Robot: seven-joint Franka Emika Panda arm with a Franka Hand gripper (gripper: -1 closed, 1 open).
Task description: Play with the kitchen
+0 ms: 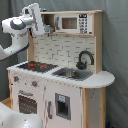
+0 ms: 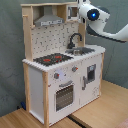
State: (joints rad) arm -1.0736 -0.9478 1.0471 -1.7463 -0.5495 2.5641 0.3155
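The kitchen stands upright on a wooden floor: white cabinet, light-wood frame, black-red hob, black faucet. Silver sink appears empty. Gripper at the top shelf; finger opening cannot be determined.

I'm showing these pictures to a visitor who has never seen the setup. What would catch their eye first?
The toy kitchen fills both exterior views, white and light wood, with a black-red hob on its counter and a black faucet curving over the silver sink. Next comes the white robot arm, reaching in at the kitchen's upper part, from the first exterior view's left and the second exterior view's right.
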